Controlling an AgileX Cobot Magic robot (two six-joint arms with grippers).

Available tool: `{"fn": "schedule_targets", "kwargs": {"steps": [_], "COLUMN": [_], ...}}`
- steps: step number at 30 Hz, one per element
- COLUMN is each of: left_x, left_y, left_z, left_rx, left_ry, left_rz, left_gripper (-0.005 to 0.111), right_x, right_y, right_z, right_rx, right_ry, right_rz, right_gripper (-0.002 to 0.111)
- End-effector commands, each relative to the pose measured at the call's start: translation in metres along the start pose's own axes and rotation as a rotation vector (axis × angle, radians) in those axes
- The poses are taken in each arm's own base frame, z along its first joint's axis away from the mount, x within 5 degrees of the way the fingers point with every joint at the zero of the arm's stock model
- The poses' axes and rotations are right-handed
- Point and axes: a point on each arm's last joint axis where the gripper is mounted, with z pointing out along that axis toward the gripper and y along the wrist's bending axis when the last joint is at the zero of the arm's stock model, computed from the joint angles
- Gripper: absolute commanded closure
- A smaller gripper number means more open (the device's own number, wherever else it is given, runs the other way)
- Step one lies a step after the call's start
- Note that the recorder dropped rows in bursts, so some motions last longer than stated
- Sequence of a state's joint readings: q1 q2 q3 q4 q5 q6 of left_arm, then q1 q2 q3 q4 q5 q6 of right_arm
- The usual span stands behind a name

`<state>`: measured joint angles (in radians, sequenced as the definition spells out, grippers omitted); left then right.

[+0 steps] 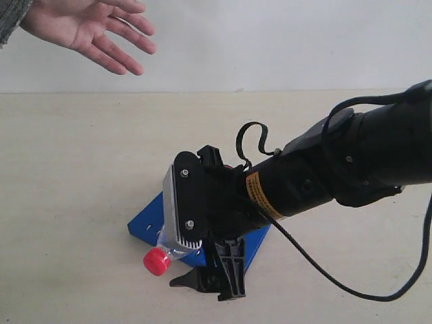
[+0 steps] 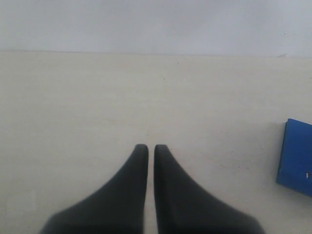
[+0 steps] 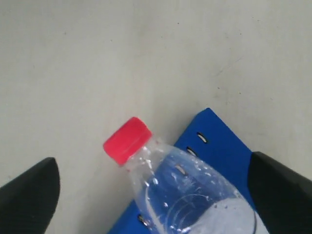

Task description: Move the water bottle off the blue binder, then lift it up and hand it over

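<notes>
The water bottle [image 3: 195, 190] lies on its side on the blue binder [image 3: 219, 146], with its red cap [image 3: 126, 140] and neck past the binder's slotted edge. In the exterior view the cap [image 1: 156, 261] pokes out below the wrist camera housing, and the binder [image 1: 145, 226] lies flat on the table. My right gripper [image 3: 152, 158] is open and hangs low over the bottle, one finger on each side, neither touching it. It sits at mid-table [image 1: 196, 223]. My left gripper [image 2: 151, 147] is shut on nothing above bare table, with a binder corner [image 2: 295, 156] off to its side.
A person's open hand [image 1: 94, 30], palm up, hovers at the back left above the pale table [image 1: 81, 169]. A black cable [image 1: 324, 270] loops from the right arm down onto the table. A white wall stands behind.
</notes>
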<state>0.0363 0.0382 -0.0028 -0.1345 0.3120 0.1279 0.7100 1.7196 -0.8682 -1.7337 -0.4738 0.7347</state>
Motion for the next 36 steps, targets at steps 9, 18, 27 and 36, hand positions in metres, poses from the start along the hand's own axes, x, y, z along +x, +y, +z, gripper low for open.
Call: {"fn": "schedule_targets", "kwargs": {"steps": [9, 18, 27, 36], "left_x": [0.0, 0.0, 0.0, 0.0], "left_y": [0.0, 0.0, 0.0, 0.0], "left_z": [0.001, 0.001, 0.001, 0.001], "left_rx": [-0.001, -0.001, -0.001, -0.001], "left_ry": [0.001, 0.001, 0.001, 0.001], "left_rz": [0.006, 0.006, 0.006, 0.006], "left_gripper": [0.102, 0.102, 0.102, 0.102], "right_x": [0.017, 0.027, 0.035, 0.039], "right_y": [0.002, 0.001, -0.001, 0.001], "right_z": [0.013, 0.029, 0.034, 0.038], "right_rx": [-0.03, -0.062, -0.04, -0.059], "right_ry": [0.048, 0.068, 0.133, 0.134], "right_rz": [-0.124, -0.182, -0.251, -0.245], "right_gripper": [0.014, 0.014, 0.014, 0.073]}}
